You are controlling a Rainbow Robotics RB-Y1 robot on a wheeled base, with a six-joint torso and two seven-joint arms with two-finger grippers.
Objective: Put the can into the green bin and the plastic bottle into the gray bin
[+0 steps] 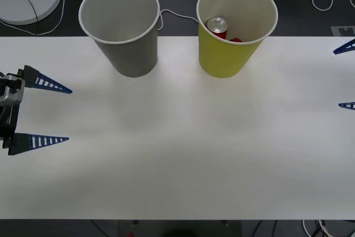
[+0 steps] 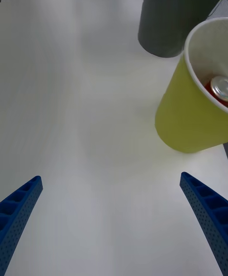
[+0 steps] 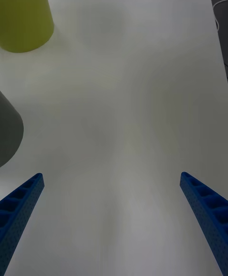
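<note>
White surface [image 1: 177, 154] carries 2 bins: our can [image 1: 217, 26] sits inside the green bin [image 1: 227, 59], beside the gray bin [image 1: 130, 54]; lettering unreadable. Left claw [image 1: 52, 114] and right claw [image 1: 346, 76] gape wide, empty.

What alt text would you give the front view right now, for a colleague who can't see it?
A red can lies inside the green bin, which stands beside the gray bin at the far edge of a white table. The left gripper waits open at one side of the table, and the right gripper is moving, open, at the other.
</note>
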